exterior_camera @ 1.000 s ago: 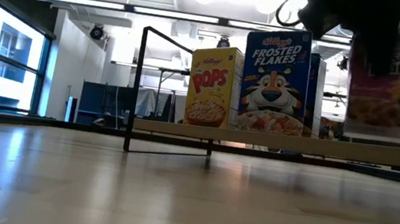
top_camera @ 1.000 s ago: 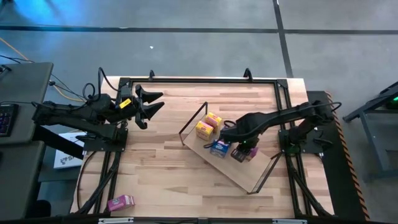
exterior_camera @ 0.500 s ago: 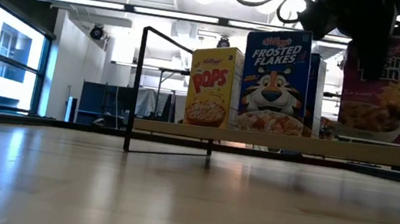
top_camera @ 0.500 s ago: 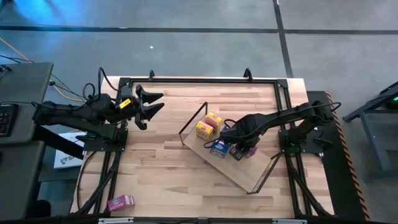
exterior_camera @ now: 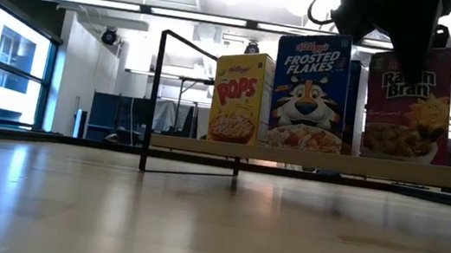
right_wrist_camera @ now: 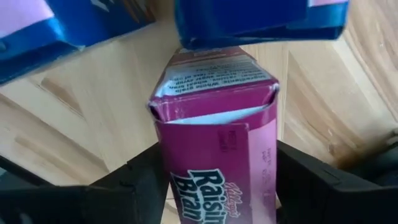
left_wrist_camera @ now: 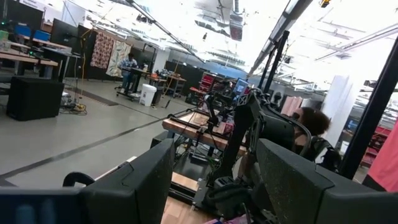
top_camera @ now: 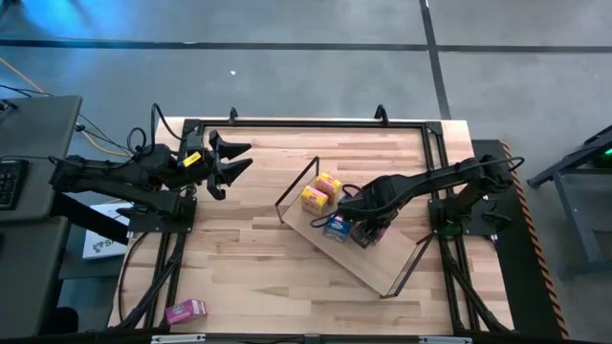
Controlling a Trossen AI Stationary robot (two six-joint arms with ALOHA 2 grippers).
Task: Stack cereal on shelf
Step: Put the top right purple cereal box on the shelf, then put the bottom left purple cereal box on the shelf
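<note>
A butcher-block tabletop (top_camera: 239, 239) was seen on a grey floor (top_camera: 306, 67); a keyboard (top_camera: 8, 182) was placed beside it.

Robotics lab / open industrial workspace. Butcher-block worktop (top_camera: 249, 229) on a black metal frame over grey concrete floor (top_camera: 287, 67). Beyond it: exposed ceiling with strip lights (exterior_camera: 93, 2), big windows (exterior_camera: 8, 54), rows of workbenches (left_wrist_camera: 186, 127), monitors, cabling, a person (left_wrist_camera: 129, 65) at a distant bench.

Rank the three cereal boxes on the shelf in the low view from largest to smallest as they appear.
1. Frosted Flakes box
2. Raisin Bran box, nearly as large; its top is hidden by the arm, so that order is unsure.
3. Pops box, clearly smallest.
</note>
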